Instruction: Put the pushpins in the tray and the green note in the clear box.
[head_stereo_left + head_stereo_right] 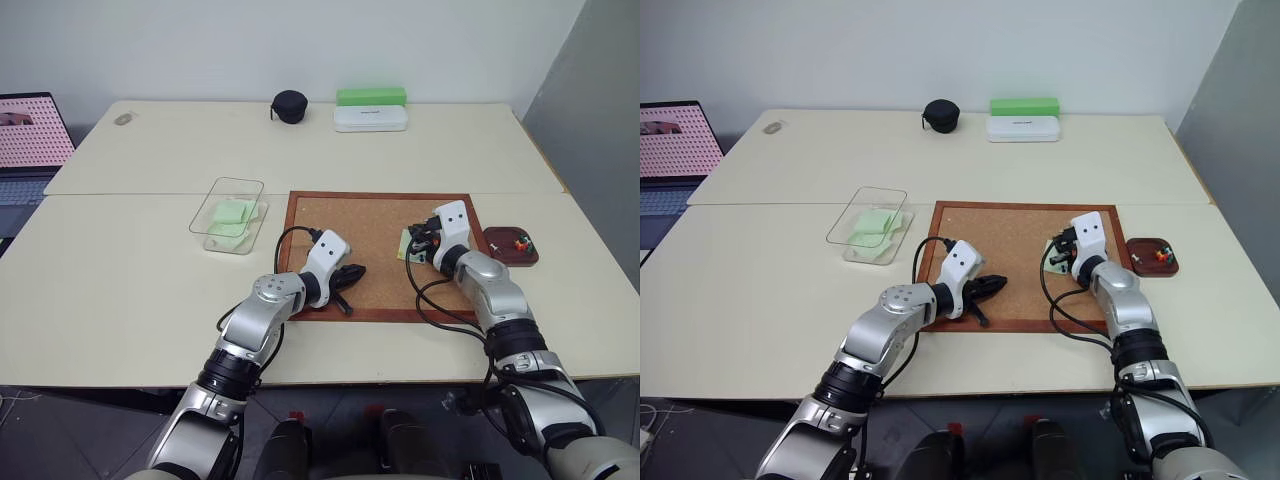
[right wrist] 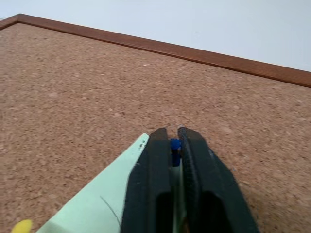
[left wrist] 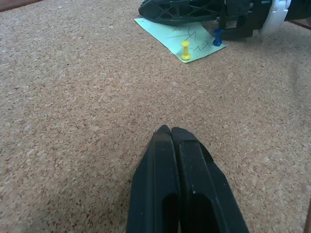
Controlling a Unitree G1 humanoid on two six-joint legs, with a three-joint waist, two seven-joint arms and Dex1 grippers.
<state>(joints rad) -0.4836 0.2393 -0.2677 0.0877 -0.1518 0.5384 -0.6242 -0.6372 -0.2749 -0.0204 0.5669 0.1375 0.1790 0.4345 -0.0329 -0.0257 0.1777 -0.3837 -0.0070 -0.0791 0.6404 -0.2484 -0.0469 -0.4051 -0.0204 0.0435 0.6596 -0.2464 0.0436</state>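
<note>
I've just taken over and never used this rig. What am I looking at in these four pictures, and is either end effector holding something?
This is a two-armed humanoid. Two pictures come from its head, looking down at the table; the other two come from each wrist, looking along the black fingers. On the corkboard a green note is pinned by a yellow pushpin and a blue pushpin. The right end effector is shut on the blue pushpin. The left end effector is shut and holds nothing. The tray holds some pins, and the clear box holds green notes.

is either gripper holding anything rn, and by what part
The right gripper is shut on the blue pushpin, pinching its head between the fingertips while it stands in the green note. The left gripper is shut and holds nothing.
</note>
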